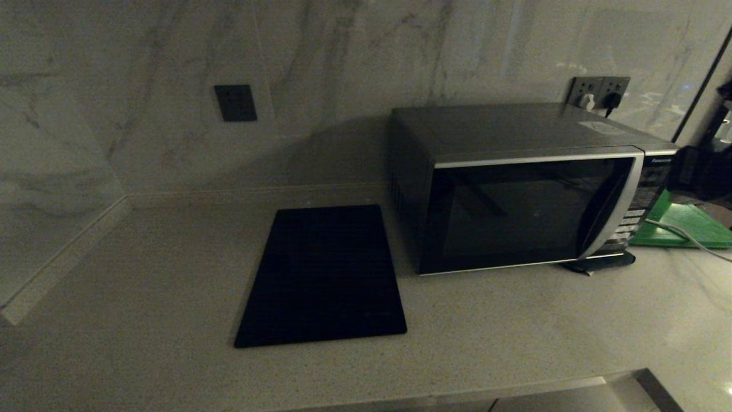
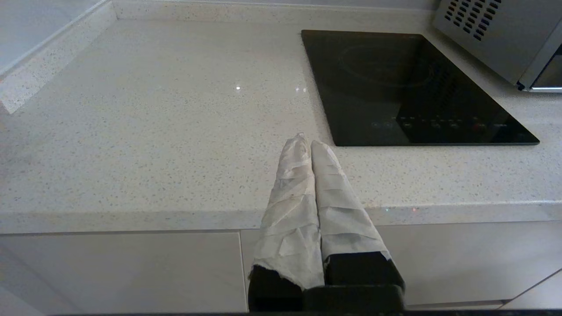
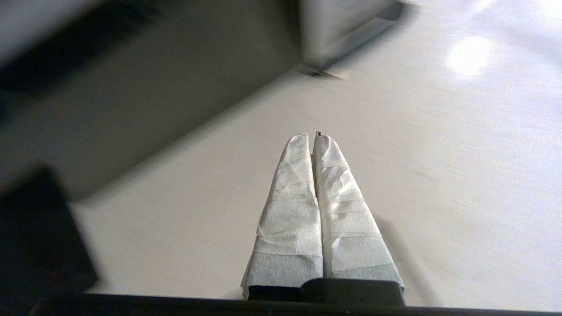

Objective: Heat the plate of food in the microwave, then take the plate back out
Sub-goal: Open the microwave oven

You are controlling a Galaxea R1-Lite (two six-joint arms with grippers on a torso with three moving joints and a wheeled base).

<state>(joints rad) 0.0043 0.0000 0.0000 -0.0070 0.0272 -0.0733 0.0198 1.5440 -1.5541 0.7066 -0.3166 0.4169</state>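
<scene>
Microwave (image 1: pixel 517 189) sits door-closed at counter (image 1: pixel 171 274) rear right, handle strip on its right edge, so right pincer (image 3: pixel 312 136), tips together and empty over bare counter near its front corner, is nearer than parked left pincer (image 2: pixel 307 142), also together; plate not visible

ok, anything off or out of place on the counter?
Nothing spilled, tipped or damaged. The microwave stands square with its door closed; the black cooktop panel lies flat beside it. One gap: the plate of food shows in no view. Both claws, left and right, are shut and empty.
</scene>
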